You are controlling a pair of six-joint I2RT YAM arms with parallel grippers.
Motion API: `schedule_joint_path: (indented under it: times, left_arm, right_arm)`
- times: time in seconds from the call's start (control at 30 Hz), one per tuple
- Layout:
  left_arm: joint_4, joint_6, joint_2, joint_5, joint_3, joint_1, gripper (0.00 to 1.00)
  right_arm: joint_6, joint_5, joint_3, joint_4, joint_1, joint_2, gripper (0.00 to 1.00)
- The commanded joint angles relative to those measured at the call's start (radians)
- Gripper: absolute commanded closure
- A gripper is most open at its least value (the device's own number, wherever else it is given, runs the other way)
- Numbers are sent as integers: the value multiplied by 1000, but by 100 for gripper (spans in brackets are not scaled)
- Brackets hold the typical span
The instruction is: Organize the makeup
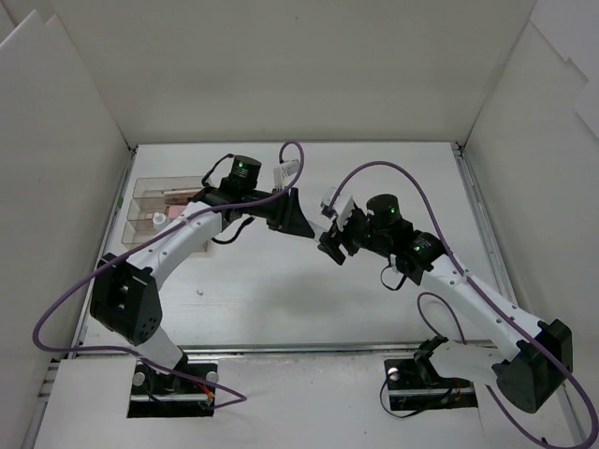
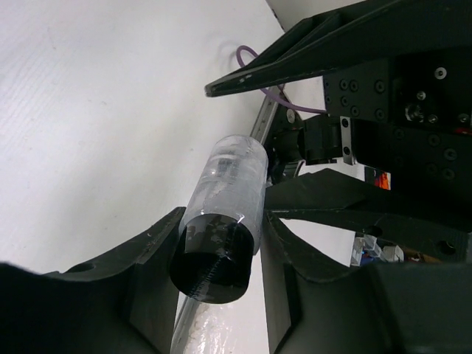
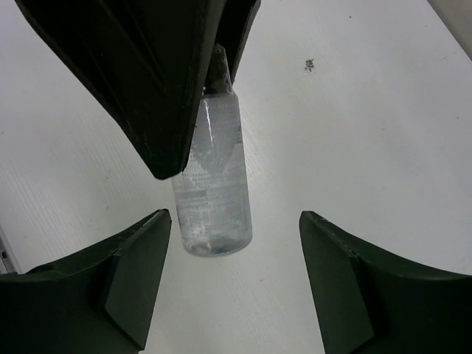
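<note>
Holding the bottle (image 2: 228, 192) above the middle of the counter (image 1: 281, 309), the left hand (image 2: 221, 251) pinches its dark cap (image 2: 210, 269). The right hand (image 3: 234, 221) sits open around the bottom, not touching, likely to pass it over. The counter is white, with white walls (image 1: 299, 75). A clear box (image 1: 150, 201) sits far left.

left gripper (image 2: 221, 221) clamped, right gripper (image 3: 234, 221) spread open, both arms reaching inward, tips meeting.

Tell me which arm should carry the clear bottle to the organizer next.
Probably left. The left end effector is shut on the clear bottle, while the right end effector stands open around the bottle's base, not touching. The organizer box lies on the left arm's side.
</note>
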Motion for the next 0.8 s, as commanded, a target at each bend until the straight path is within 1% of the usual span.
schedule_joint_path:
  times: [0.0,0.07,0.13,0.27,0.33,0.37,0.4,0.43,0.47,0.5,0.57,0.63,0.67,0.77]
  left_arm:
    - [-47,64,-47,-23,90,39,100]
    - [-83,102,-62,-42,110,65,100]
    - [-156,131,-74,-86,139,86,100]
    - [-262,177,-136,-183,186,172,100]
    - [-351,200,-168,-281,233,232,100]
    - [-429,218,-177,-389,254,250,100]
    - [-460,225,-185,-433,277,289,100]
    - [-489,226,-200,-474,314,313,100]
    - [-538,226,-206,-549,331,335,100]
    - [-555,225,-212,-583,362,379,100]
    - [-608,222,-228,-685,390,421,100]
    - [-645,220,-225,-747,426,482,100]
    - [-678,220,-219,-787,437,503,100]
    - [-725,211,-188,-812,456,588,100]
  right_arm:
    - [21,45,15,73,0,-8,32]
    - [18,48,20,64,-11,-24,29]
    - [18,52,19,55,-19,-41,26]
    - [36,85,9,50,-37,-73,23]
    - [64,120,-4,50,-39,-80,22]
    - [74,140,-6,50,-39,-80,22]
    - [96,144,-12,50,-39,-75,21]
    - [108,151,-15,50,-40,-74,17]
    - [120,164,-17,50,-40,-69,16]
    - [140,171,-24,50,-39,-67,15]
    - [159,193,-31,24,-40,-70,14]
    - [192,227,-41,23,-39,-70,14]
    - [209,276,-40,21,-39,-69,14]
    - [252,312,-34,-2,-39,-60,14]
